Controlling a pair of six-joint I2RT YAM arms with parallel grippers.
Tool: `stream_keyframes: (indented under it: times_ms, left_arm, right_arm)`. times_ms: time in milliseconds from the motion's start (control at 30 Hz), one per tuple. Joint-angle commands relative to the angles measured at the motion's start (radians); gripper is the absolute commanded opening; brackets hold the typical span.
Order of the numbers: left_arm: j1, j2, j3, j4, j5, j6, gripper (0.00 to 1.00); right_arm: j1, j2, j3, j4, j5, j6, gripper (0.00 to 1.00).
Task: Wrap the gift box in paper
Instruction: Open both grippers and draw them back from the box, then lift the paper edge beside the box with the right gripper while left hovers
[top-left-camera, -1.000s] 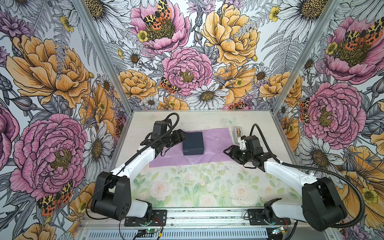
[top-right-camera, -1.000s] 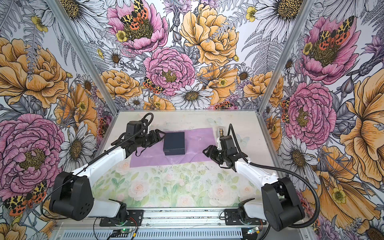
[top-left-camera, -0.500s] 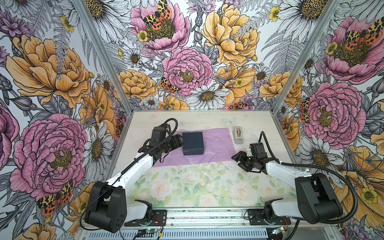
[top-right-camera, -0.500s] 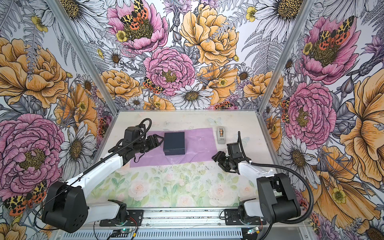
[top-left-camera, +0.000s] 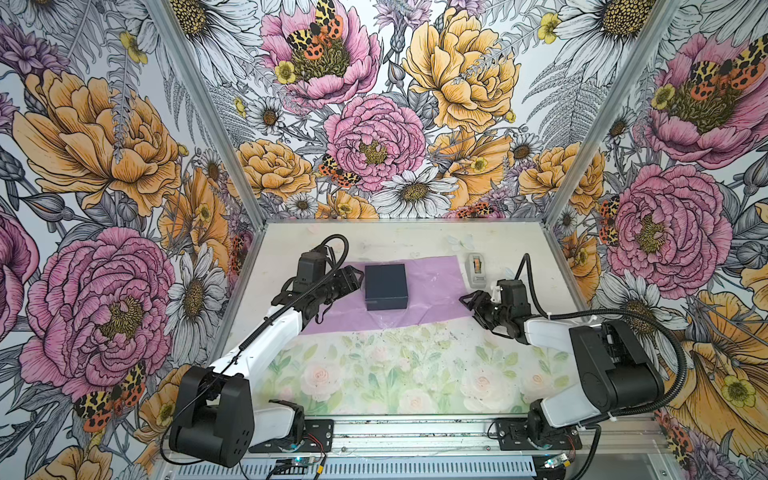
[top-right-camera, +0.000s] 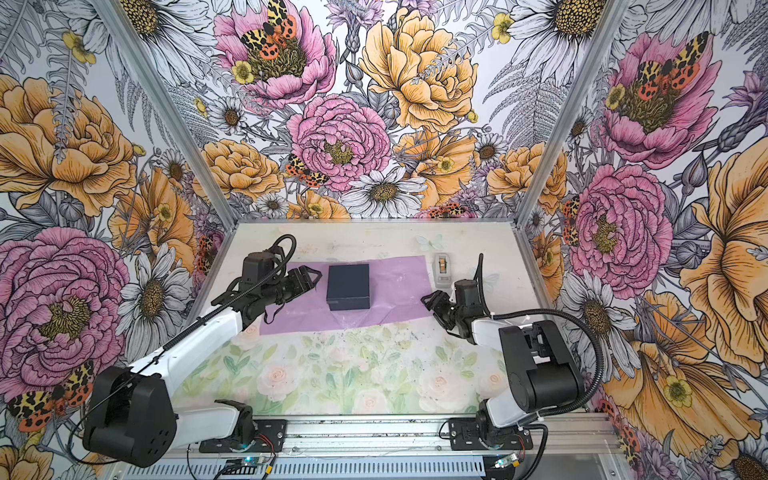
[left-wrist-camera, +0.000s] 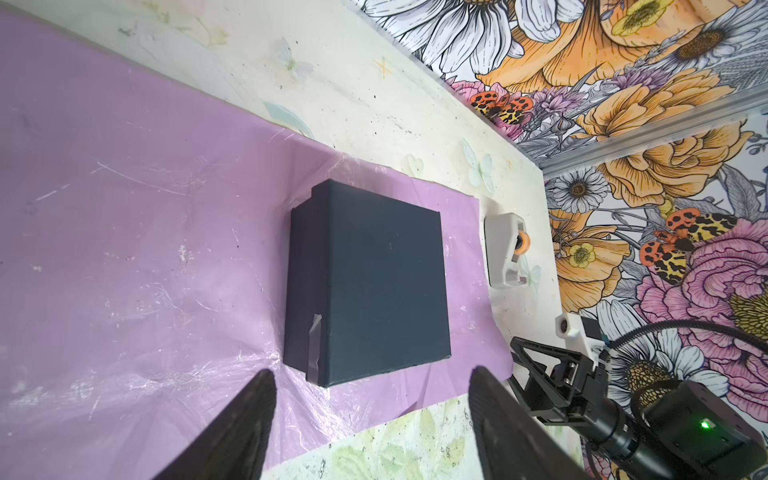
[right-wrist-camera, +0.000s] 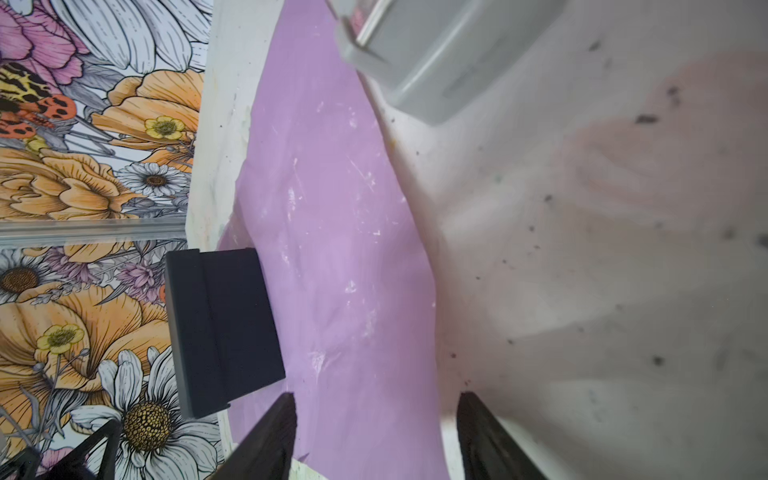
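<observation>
Over the last second the box (top-left-camera: 385, 286) did not move: flat on the purple paper (top-left-camera: 432, 291), unwrapped. Left gripper (top-left-camera: 358, 277) stayed open and empty just beside it. Right gripper (top-left-camera: 469, 308) hovered at the paper's right edge, open, empty. No fold started yet.

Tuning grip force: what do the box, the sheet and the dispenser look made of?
Box: likely cardboard, matte navy, with a fine surface texture and crisp edges. Sheet: thin paper, lilac with a slight sheen, showing creases and whitish scuffs. Dispenser: probably moulded plastic, smooth and pale grey.
</observation>
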Motion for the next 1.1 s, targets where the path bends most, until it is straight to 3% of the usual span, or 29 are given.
stream_keyframes:
  times_ms: [0, 167, 267, 700, 1067]
  left_arm:
    - [0.010, -0.022, 0.014, -0.003, -0.027, 0.016, 0.75]
    - [0.010, -0.028, 0.013, -0.005, -0.033, 0.014, 0.75]
    - [0.010, -0.038, 0.009, -0.006, -0.038, 0.012, 0.75]
    - [0.008, -0.057, -0.001, -0.015, -0.042, 0.009, 0.75]
    - [-0.011, -0.049, 0.004, -0.020, -0.052, 0.009, 0.75]
  right_arm:
    - [-0.004, 0.030, 0.048, 0.101, -0.042, -0.052, 0.63]
    - [-0.007, 0.075, 0.104, 0.060, -0.068, -0.084, 0.62]
    - [-0.006, 0.071, 0.099, 0.009, -0.067, -0.091, 0.56]
    - [-0.004, -0.055, 0.082, -0.158, 0.005, -0.246, 0.07]
    - [-0.005, -0.141, 0.141, -0.316, 0.100, -0.416, 0.00]
